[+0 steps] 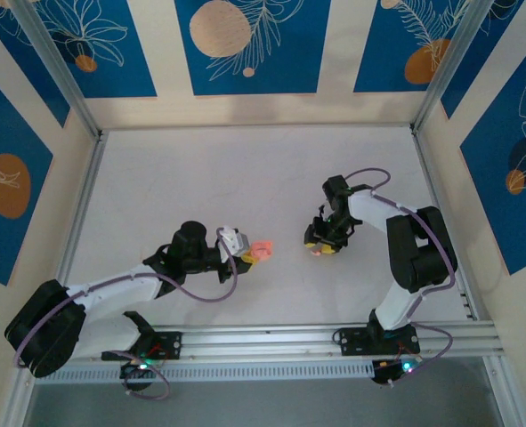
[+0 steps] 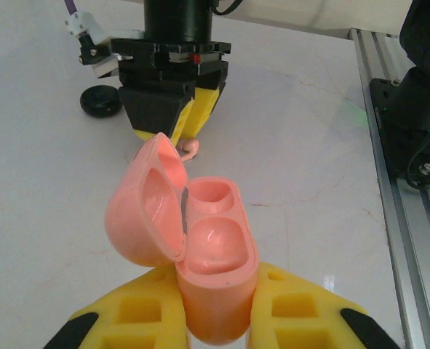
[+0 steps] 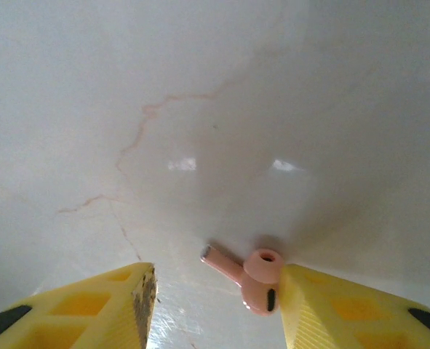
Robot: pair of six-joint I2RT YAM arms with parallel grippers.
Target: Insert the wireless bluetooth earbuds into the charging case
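Earbud [image 3: 257,278] is pink, not black as far as I can see, and it's lying flat on the white counter [image 1: 245,169] at about 5 o'clock in the right wrist view, with the stem pointing off toward 10 o'clock. The right hand [image 3: 216,294] is down low over it with its yellow fingers well apart. The bud sits between them, right up against the inner face of the finger on the right side of that view, and the other finger is clear of it, so nothing is gripped there. The case [image 2: 215,247], also pink, is clamped between the left hand [image 2: 215,316] fingers, which press on both its sides. Its lid [image 2: 145,211] is flipped open toward 9 o'clock in the left wrist view, and both wells show bare pink insides. From the top camera the case [image 1: 261,250] sits at roughly 9 o'clock from the right hand [image 1: 320,247], a fair gap between them. There's also a small black round thing [image 2: 100,100] on the counter just beside the right hand, can't tell what it is.
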